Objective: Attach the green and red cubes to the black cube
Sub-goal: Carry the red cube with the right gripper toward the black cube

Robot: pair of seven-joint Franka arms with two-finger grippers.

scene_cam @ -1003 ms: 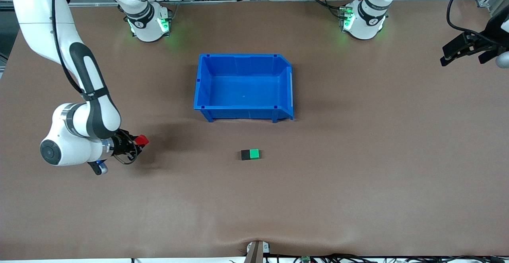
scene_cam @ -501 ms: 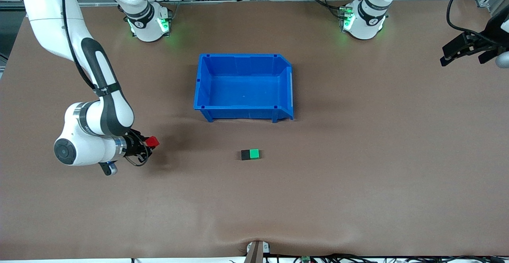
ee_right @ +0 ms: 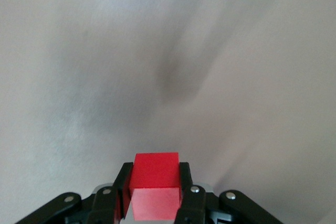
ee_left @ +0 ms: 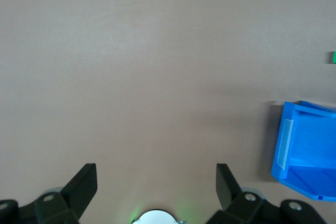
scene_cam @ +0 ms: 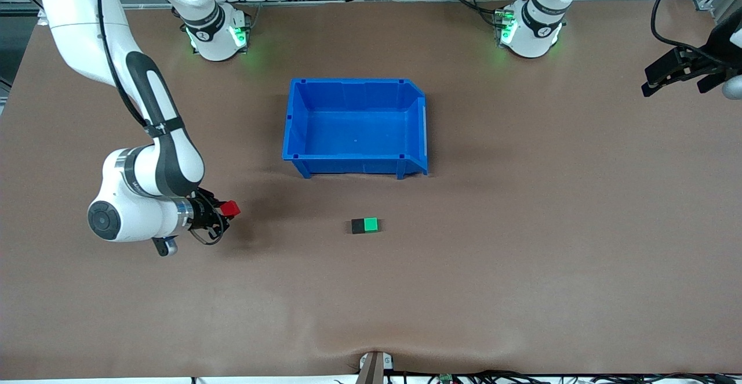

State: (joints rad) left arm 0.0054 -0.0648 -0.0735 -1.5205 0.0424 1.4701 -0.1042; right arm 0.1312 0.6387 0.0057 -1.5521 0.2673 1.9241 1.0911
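The black cube [scene_cam: 357,227] and the green cube [scene_cam: 371,224] sit joined side by side on the table, nearer to the front camera than the blue bin, the green one toward the left arm's end. My right gripper [scene_cam: 231,209] is shut on the red cube [scene_cam: 232,207], held just above the table toward the right arm's end, level with the cube pair. In the right wrist view the red cube [ee_right: 155,182] fills the gap between the fingers [ee_right: 185,179]. My left gripper [scene_cam: 675,79] waits open and empty over the table's edge at the left arm's end. A sliver of the green cube [ee_left: 333,57] shows in the left wrist view.
A large blue bin [scene_cam: 355,88] stands in the middle of the table, with nothing in it; one corner of the bin [ee_left: 307,150] shows in the left wrist view. Bare brown table lies between the red cube and the cube pair.
My right arm has carried the red cube sideways toward the black and green pair. The left arm and the cube pair have not moved.
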